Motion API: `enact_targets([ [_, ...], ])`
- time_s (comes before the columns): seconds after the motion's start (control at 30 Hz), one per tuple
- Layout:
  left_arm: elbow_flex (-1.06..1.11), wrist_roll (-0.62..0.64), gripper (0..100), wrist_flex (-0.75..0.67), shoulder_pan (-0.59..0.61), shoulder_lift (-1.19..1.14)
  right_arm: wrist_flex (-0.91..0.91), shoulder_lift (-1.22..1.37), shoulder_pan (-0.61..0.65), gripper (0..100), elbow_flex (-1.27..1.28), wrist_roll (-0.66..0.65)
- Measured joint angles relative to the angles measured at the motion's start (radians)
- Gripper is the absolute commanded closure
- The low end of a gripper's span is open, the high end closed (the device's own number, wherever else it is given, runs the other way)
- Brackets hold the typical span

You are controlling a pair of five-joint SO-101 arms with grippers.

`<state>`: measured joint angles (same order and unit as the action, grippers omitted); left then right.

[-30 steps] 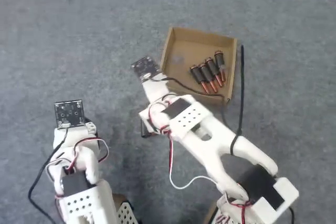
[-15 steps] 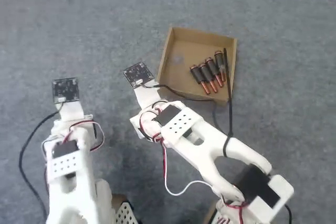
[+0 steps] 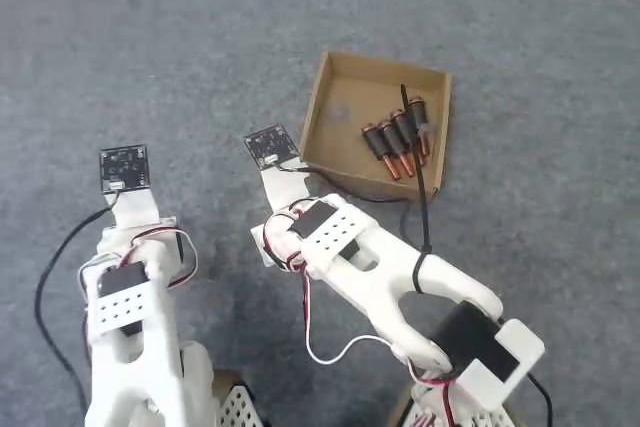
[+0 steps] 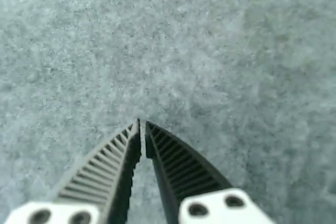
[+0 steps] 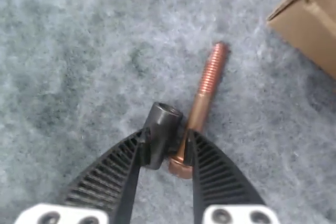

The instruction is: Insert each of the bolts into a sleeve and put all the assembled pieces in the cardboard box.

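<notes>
**Right gripper opens over a loose bolt and sleeve beside the box; four pieces already boxed**

The cardboard box (image 3: 322, 99) sits on the grey carpet (image 3: 180, 67) at centre-right, toward the far side of the table. Four assembled pieces (image 3: 397, 143) lie side by side on its floor, against the right wall, with copper ends pointing to the near side. A black cable (image 3: 421, 187) from the right arm crosses over the box's near right part.

The right arm (image 3: 372, 269) reaches from the near right to just left of the box, and its wrist stands close to the box's near left corner. In the right wrist view, the right gripper (image 5: 167, 139) has its fingers opening, still with a narrow gap. The fingers are parting above a black sleeve (image 5: 161, 134) and the head of a copper bolt (image 5: 203, 100), gripping neither. The two lie next to each other; the bolt is not inside the sleeve. The sleeve's open end tilts up, and the bolt's threaded shank lies out across the carpet toward the box corner (image 5: 310, 17), which stands near but apart from it.

The left arm (image 3: 128, 292) stands at the near left, well apart from the box. The left gripper (image 4: 142, 125) is closed, its fingertips meeting with nothing between them, above bare carpet.
</notes>
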<state>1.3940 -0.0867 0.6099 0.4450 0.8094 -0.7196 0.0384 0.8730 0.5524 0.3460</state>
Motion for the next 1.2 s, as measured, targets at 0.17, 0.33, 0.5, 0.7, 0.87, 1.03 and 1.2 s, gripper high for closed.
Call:
enact_targets([
  [0.17, 0.0, 0.0, 99, 0.0, 0.0, 0.0, 0.0, 0.0, 0.014, 89.0, 0.0, 0.0],
  [0.33, 0.0, 0.0, 99, 0.0, -0.021, 0.0, 0.0, 0.023, 0.035, 88.9, -0.006, 0.0],
  [0.5, 0.0, 0.0, 99, 0.0, -0.017, 0.0, -0.014, 0.124, 0.035, 89.3, -0.094, 0.003],
  [0.7, 0.0, 0.0, 99, 0.0, -0.017, 0.0, -0.098, 0.222, 0.035, 89.4, -0.213, 0.003],
  [0.87, 0.0, 0.0, 99, 0.0, -0.017, 0.0, -0.118, 0.253, 0.035, 89.4, -0.255, 0.003],
  [1.03, 0.0, 0.0, 99, 0.0, -0.018, 0.0, -0.118, 0.256, 0.035, 89.4, -0.256, 0.003],
  [1.2, 0.0, 0.0, 99, 0.0, -0.017, 0.0, -0.118, 0.256, 0.038, 89.4, -0.256, -0.035],
])
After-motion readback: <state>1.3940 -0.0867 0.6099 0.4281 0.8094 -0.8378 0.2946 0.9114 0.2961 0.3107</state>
